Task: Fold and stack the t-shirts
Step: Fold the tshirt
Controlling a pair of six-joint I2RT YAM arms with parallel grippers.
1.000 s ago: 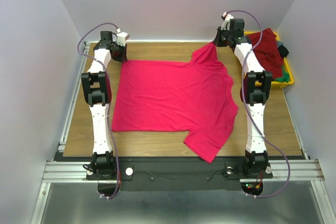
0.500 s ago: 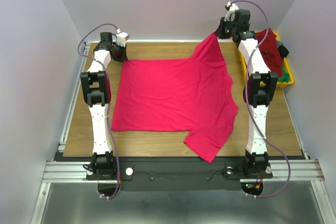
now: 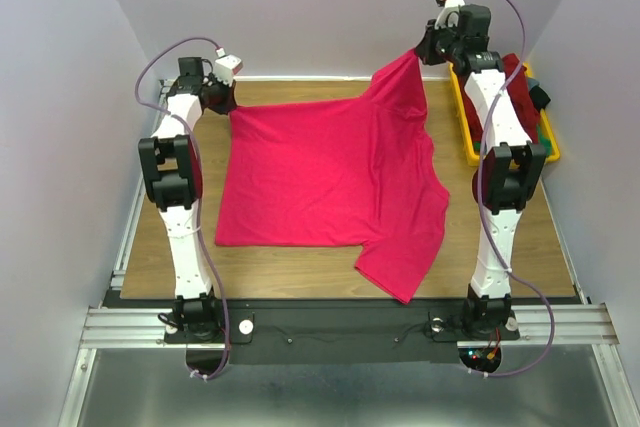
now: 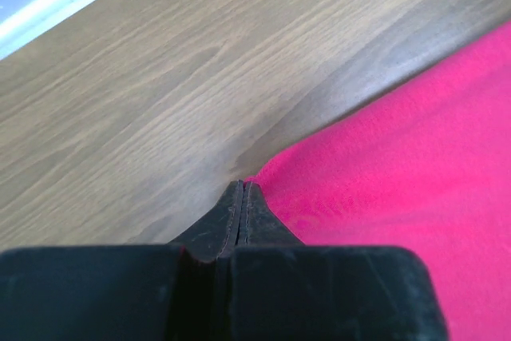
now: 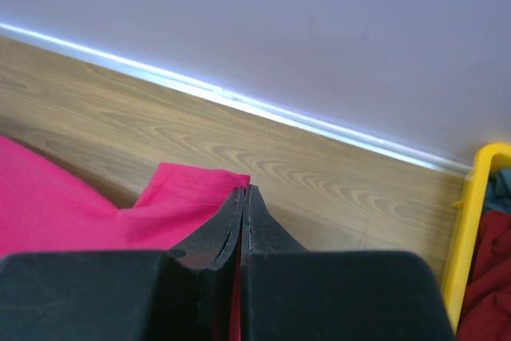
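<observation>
At eleven o'clock on the wooden counter (image 3: 290,265), the left gripper (image 3: 226,105) clamps its jaws on a corner of the crimson cloth t-shirt (image 3: 330,177). At one o'clock the right gripper (image 3: 424,51) has its jaws pinched on another corner, held aloft.

The big shirt (image 3: 330,182) was bright pinkish red all over, with no picture or stripes, and the table (image 3: 290,269) was light brown wood with darker wavy lines running through it. The bin (image 3: 540,159) was yellow, and the things in it were a dark red shirt (image 3: 527,112), a bit of green cloth (image 3: 545,143) and a bit of black cloth (image 3: 541,97). The left arm (image 3: 185,237) and right arm (image 3: 495,237) were white with black joints and thin purple cables (image 3: 165,52), the left gripper (image 4: 241,189) and right gripper (image 5: 243,193) were black, and the walls (image 3: 320,7) were pale grey-purple.
</observation>
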